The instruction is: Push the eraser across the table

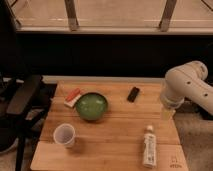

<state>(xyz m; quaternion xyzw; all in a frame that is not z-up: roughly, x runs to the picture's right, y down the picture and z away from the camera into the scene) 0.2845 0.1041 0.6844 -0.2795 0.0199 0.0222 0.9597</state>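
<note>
The eraser (133,94) is a small flat black block lying on the far right part of the light wooden table (115,132), to the right of the green bowl (91,106). My white arm reaches in from the right. The gripper (167,113) hangs at the table's right edge, to the right of the eraser and a little nearer than it, apart from it.
An orange-and-white oblong item (73,97) lies left of the bowl. A white cup (64,135) stands near the front left. A white tube (148,146) lies near the front right. A black chair (20,107) stands left of the table.
</note>
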